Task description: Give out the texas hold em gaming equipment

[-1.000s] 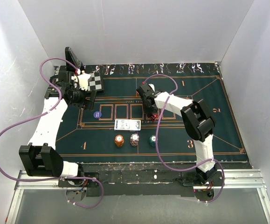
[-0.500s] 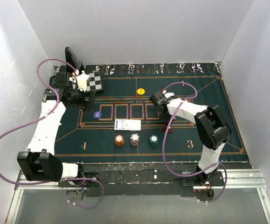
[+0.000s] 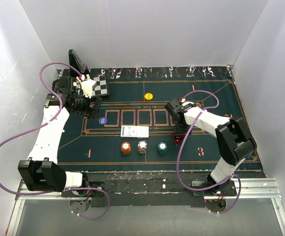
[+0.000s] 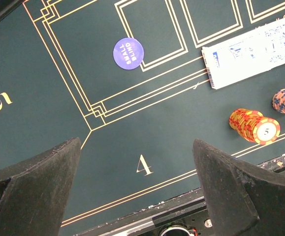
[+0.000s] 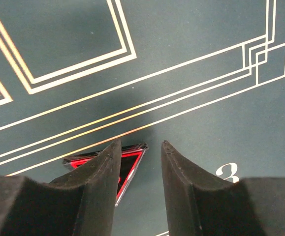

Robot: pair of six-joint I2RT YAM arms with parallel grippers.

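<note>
The red triangle marker lies flat on the green mat beside the number 3. My right gripper hovers just over it, open, its left finger covering part of the marker and nothing between the fingers. The cards lie mid-mat. In front of them stand orange chips, whitish chips and teal chips. A purple disc and a yellow disc rest on the mat. My left gripper hangs wide open and holds nothing.
A black-and-white chessboard with pawns and a black angled stand sit at the back left, close to my left wrist. White walls enclose the mat on three sides. Purple cables loop off both arms.
My right arm swung from the mat's centre to the right front, carrying the red triangle to the number 3, and its jaws have parted off it. The left arm barely moved.
</note>
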